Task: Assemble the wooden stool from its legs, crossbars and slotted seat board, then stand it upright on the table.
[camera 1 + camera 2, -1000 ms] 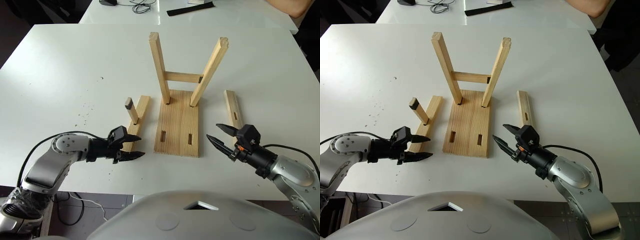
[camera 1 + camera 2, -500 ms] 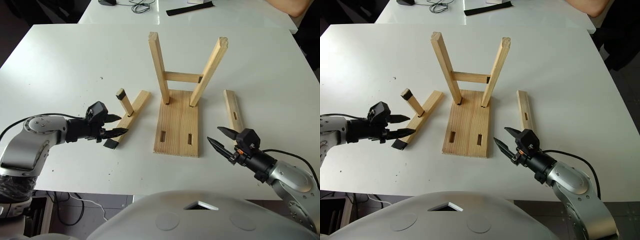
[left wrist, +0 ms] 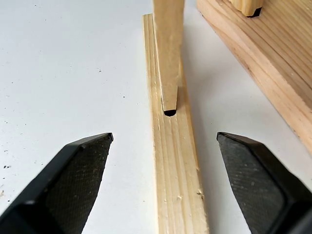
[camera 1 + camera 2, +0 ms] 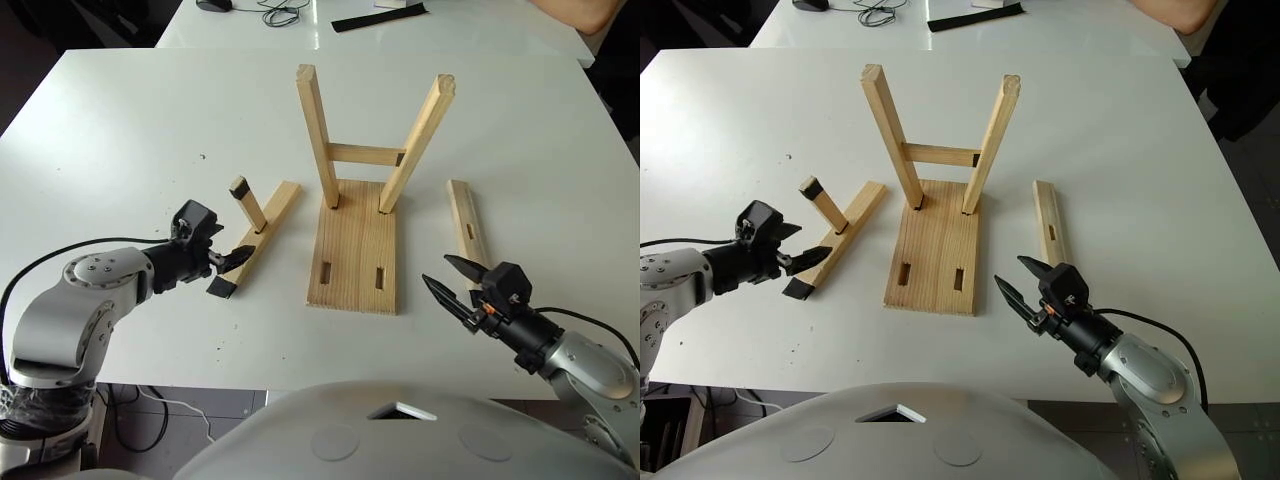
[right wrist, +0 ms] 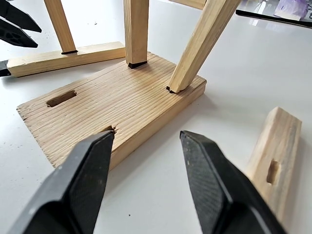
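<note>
**A:** How far along is the stool?

**B:** About half, it seems. Two legs (image 4: 318, 135) joined by a crossbar (image 4: 365, 154) stand in the seat board (image 4: 352, 250); its two near slots (image 4: 327, 271) are empty.

**A:** What remains?

**B:** A leg with a crossbar stub (image 4: 270, 222) lies left of the board and a bare leg (image 4: 466, 222) lies right of it, both on the bench (image 4: 120, 130).

**A:** The hands?

**B:** Both are spread and hold nothing. The left wrist view shows the left hand (image 4: 235, 256) straddling the left-side leg without touching it, which the head views leave unclear. The right hand (image 4: 440, 272) hovers off the board's near right corner.

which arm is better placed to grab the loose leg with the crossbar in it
Left: the left tool is open, straddling that leg; the right tool is to the right of the seat board.
</note>
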